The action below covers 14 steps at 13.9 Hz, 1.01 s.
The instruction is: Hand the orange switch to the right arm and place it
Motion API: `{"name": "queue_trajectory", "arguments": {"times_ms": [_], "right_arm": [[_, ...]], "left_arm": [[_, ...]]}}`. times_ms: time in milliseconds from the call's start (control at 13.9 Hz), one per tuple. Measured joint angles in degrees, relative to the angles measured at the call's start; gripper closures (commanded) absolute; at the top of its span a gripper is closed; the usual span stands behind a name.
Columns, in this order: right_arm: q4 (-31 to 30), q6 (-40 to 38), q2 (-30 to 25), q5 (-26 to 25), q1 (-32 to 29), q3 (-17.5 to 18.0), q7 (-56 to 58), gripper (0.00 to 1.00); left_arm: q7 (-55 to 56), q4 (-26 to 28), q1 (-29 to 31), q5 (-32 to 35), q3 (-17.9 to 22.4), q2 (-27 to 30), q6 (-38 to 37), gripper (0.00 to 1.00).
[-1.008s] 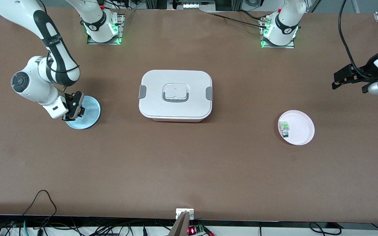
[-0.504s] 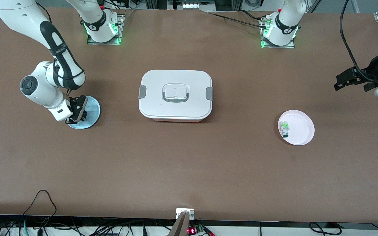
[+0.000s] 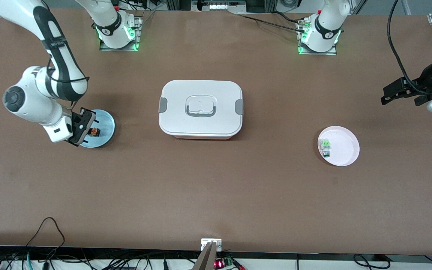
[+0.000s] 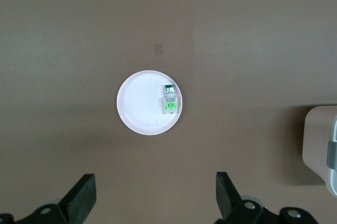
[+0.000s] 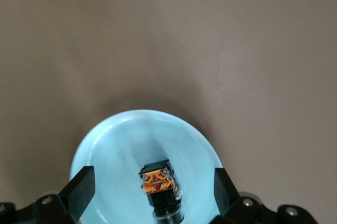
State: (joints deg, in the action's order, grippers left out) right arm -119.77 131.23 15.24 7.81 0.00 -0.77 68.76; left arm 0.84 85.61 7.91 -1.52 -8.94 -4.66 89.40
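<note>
The right end effector (image 3: pixel 83 129) hangs over the edge of the light blue plate (image 3: pixel 105 125) at the right arm's end of the desk (image 3: pixel 216 195), and its body covers part of that plate in the front view; its fingers (image 5: pixel 79 184) stand spread apart with nothing between them. The orange switch (image 3: pixel 95 131) lies on the blue plate, released, and the right wrist view shows it between the two spread fingers but touching neither, its lower end cut off by the picture's edge. The left end effector (image 3: pixel 401 92) hangs over the desk's edge at the left arm's end, its arm cut off by the frame; its fingers (image 4: pixel 81 200) are spread wide and hold nothing. Below it in the left wrist view lies the white plate (image 3: pixel 345 148) with a green-and-white component (image 3: pixel 326 147) resting near its rim; the markings on that part are too small to read. A white lidded box (image 3: pixel 201 108) with grey side clasps sits in the middle of the desk, and only its corner shows in the left wrist view. The desk is a plain brown matte sheet. Black cables (image 3: pixel 47 240) trail along the edge nearest the front camera, and the two arm bases (image 3: pixel 116 30) glow green at the top.
</note>
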Motion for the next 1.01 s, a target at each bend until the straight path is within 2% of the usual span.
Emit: {"name": "queue_trajectory", "arguments": {"times_ms": [360, 504, 720, 1008], "right_arm": [[8.17, -9.95, -3.74, -0.09, 0.13, 0.03, -20.46, 0.00], [9.73, -12.70, -6.25, -2.47, 0.97, 0.13, -30.31, 0.00], [15.75, -24.23, -10.17, -7.58, 2.80, 1.72, -47.11, 0.00], [25.92, -36.38, -11.84, -8.93, 3.33, 2.55, -62.30, 0.00]], "left_arm": [[0.00, -0.01, 0.31, 0.00, 0.30, -0.06, 0.39, 0.00], [-0.13, -0.01, 1.28, 0.00, 0.47, -0.07, 0.41, 0.00], [-0.21, -0.01, 1.88, 0.00, 0.52, -0.49, 0.40, 0.00], [-0.21, -0.04, 1.87, 0.00, 0.48, -1.88, 0.62, 0.00]]}}
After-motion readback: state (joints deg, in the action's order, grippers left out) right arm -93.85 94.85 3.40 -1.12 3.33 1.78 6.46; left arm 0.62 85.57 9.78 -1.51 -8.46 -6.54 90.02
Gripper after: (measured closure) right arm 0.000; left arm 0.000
